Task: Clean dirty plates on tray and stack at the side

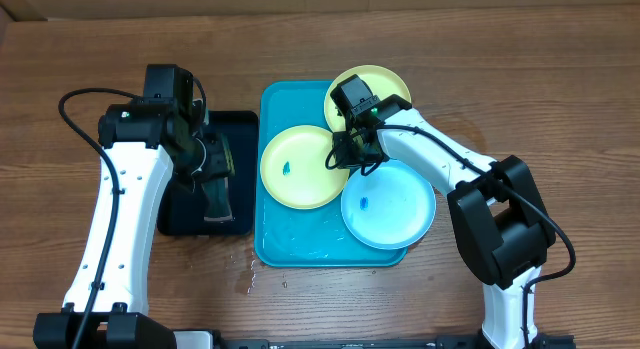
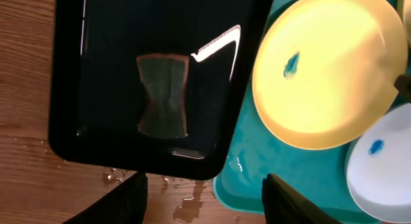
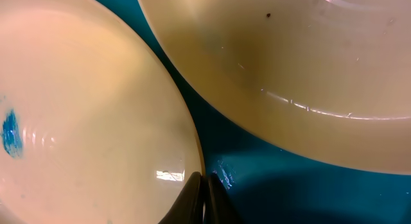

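Tray (image 1: 300, 241) sits mid-table, nearer the front edge, with a black tray (image 1: 240, 121) touching its left edge. All three plates are on the tray and none are stacked at the side. Smeared yellow-green plate (image 1: 300, 169) lies flat in the tray's left half with a blue smear (image 2: 291, 65) near its centre. Second yellow-green plate (image 1: 385, 84) is at the far right corner and overhangs the tray's far edge. Cyan plate (image 1: 395, 209) is at the near right, hangs over the right edge and has a small blue smear of its own. Right gripper (image 1: 343, 151) is down at the smeared plate's right rim, in the gap next to the second plate. In the right wrist view its fingers (image 3: 191, 201) are pressed together right at that rim, and I can't tell if the rim is caught between them. Left gripper (image 2: 205, 205) hangs over the black tray, fingers spread wide and holding nothing. A sponge (image 2: 162, 95) lies flat in the black tray. Water drops (image 2: 115, 176) sit on the table (image 1: 560, 69) at the black tray's front edge.
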`<state>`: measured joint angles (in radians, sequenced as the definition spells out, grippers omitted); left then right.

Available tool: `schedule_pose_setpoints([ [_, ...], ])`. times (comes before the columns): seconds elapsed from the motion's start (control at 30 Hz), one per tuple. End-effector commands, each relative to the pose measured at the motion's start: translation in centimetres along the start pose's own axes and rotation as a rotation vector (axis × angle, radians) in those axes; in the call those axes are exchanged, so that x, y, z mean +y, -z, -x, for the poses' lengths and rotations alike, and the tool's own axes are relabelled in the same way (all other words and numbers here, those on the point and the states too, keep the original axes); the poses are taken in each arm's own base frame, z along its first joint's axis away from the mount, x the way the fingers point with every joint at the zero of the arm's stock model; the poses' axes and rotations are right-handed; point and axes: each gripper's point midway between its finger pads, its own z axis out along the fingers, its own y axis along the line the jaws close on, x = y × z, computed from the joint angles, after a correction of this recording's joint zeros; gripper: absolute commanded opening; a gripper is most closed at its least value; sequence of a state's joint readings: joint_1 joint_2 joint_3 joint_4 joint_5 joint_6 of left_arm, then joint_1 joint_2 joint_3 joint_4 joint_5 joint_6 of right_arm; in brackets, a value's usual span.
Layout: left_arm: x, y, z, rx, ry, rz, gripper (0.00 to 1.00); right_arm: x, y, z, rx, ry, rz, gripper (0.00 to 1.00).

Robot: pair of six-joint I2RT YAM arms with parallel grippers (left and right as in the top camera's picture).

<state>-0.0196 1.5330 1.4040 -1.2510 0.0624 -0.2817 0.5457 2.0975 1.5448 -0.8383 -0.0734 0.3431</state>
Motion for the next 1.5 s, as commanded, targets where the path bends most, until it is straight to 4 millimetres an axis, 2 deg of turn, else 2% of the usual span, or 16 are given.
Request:
schedule_pose_setpoints([
  [0.0,1.1,-1.7,-0.9,0.03,-0.015,0.055,0.58,0.6,0.7,0.9,-0.03,0.004,0.009,0.04],
  [0.13,1.5,-3.8,-1.6,0.044,0.011,0.059,0.58,0.6,0.7,0.9,-0.03,0.004,0.009,0.04],
  [0.33,2.0,-6.5,-2.0,0.028,0.013,0.066,0.47,0.6,0.7,0.9,-0.031,0.004,0.009,0.04],
  [0.47,3.6,-8.5,-1.7,-0.024,0.041,0.141,0.42,0.6,0.7,1.0,-0.034,0.005,0.01,0.05],
  [0.67,4.0,-10.5,-1.9,-0.034,0.04,0.152,0.4,0.6,0.7,1.0,-0.034,0.004,0.01,0.05],
  [0.93,4.4,-14.5,-2.7,0.06,0.038,0.174,0.37,0.6,0.7,1.0,-0.035,0.005,0.011,0.06],
  [1.03,4.5,-15.3,-2.9,0.082,0.038,0.179,0.22,0.7,0.7,1.1,-0.038,0.005,0.012,0.06],
  [1.1,4.2,-15.4,-2.8,0.079,0.039,0.166,0.12,0.7,0.7,1.2,-0.042,0.005,0.014,0.06],
  [1.13,4.0,-15.4,-2.7,0.079,0.037,0.152,0.04,0.7,0.7,1.2,-0.042,0.005,0.014,0.06],
  [1.27,2.1,-14.3,-1.7,0.077,-0.02,0.06,0.04,0.8,0.7,1.2,-0.039,0.004,0.018,0.06],
  [1.33,1.5,-12.3,0.1,0.042,-0.025,0.049,0.04,0.9,0.7,1.1,-0.036,-0.011,0.025,0.2],
  [1.47,0.0,-6.9,4.0,-0.078,-0.063,0.019,0.04,0.9,0.7,1.1,-0.035,-0.025,0.028,0.2],
])
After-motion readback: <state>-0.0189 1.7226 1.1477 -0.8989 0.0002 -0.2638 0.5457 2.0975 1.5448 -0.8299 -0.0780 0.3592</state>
